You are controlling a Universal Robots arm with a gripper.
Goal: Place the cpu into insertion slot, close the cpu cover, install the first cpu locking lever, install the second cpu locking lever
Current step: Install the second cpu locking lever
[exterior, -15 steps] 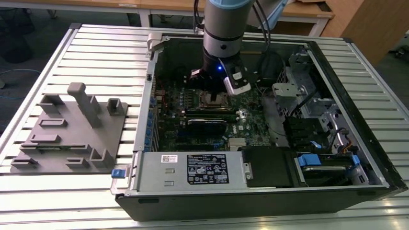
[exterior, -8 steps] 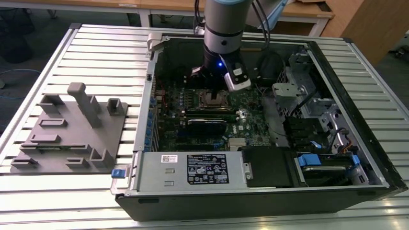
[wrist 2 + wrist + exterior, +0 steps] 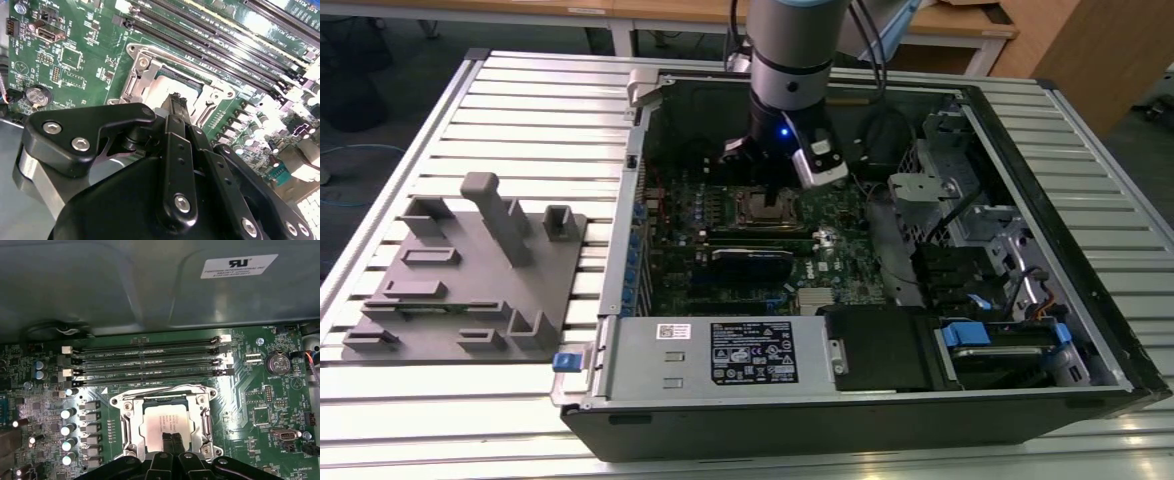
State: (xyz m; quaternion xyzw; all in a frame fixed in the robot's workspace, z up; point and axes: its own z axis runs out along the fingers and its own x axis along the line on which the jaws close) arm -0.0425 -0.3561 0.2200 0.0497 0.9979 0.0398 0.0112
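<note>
End effector (image 3: 172, 440), fingers pressed together, apparently touches the cpu (image 3: 167, 422) under its cover (image 3: 205, 412).

Open case (image 3: 1067, 340) top gives vertical access. Memory slots (image 3: 150, 360) crowd one side of the insertion slot (image 3: 167, 420), capacitors (image 3: 67, 430) another; drive cage (image 3: 947, 200) stands well apart.

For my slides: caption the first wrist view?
Gripper poised over the cpu seated in its slot, cover framing it.
</note>
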